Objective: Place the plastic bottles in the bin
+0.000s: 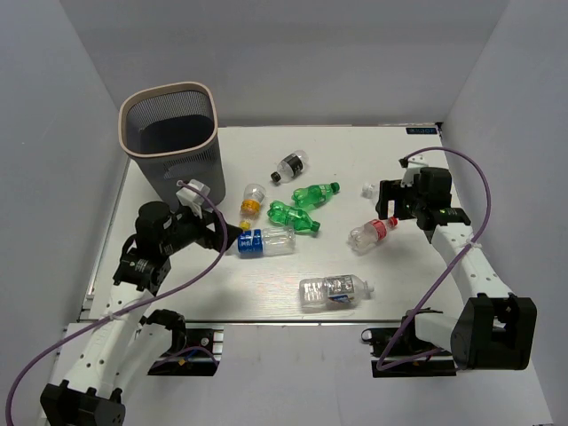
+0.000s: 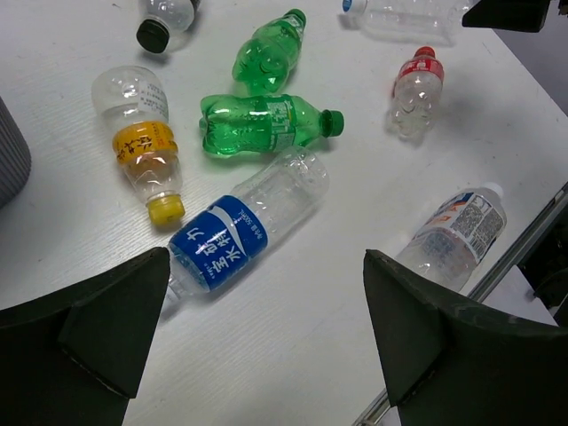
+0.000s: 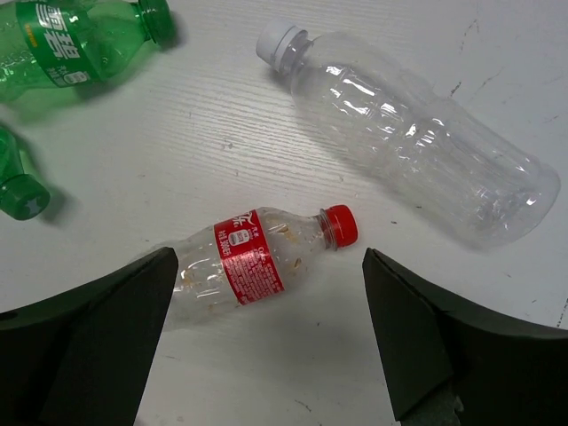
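Upright at upper left of top view, on far-left corner of table: bin, dark mesh w/ pale rim. Interior too dark to read.

All lying flat on the board, ctr to right:
- Nearest the bin: black-cap bottle and orange-label bottle.
- Then upper green bottle and lower green bottle.
- Below those: blue-label bottle.
- Right of ctr: red-label bottle.
- Lowest, near front edge: printed-label bottle.

Over the blue-label bottle's capped end: left gripper, fingers spread wide, holding nothing. Over the red-label bottle: right gripper, fingers equally wide, nothing held. No contact visible in either wrist view.

Surface white, faint grain and small scuffs in wrist views. Metal rail along near edge at lower right of left wrist view. Plain pale grey walls on three sides. Purple cables looping along both arms.

Top view only: bin in full. Just a grey sliver at left edge of left wrist view, prob. its wall.

Right wrist view only: clear white-cap bottle whole, diagonal at upper right. In top view only its cap, poking out beside the right gripper.

Wrist views only: label print readable.

Cut off:
- Both green bottles, at left edge of right wrist view.
- Black-cap and clear bottles, at top edge of left wrist view.
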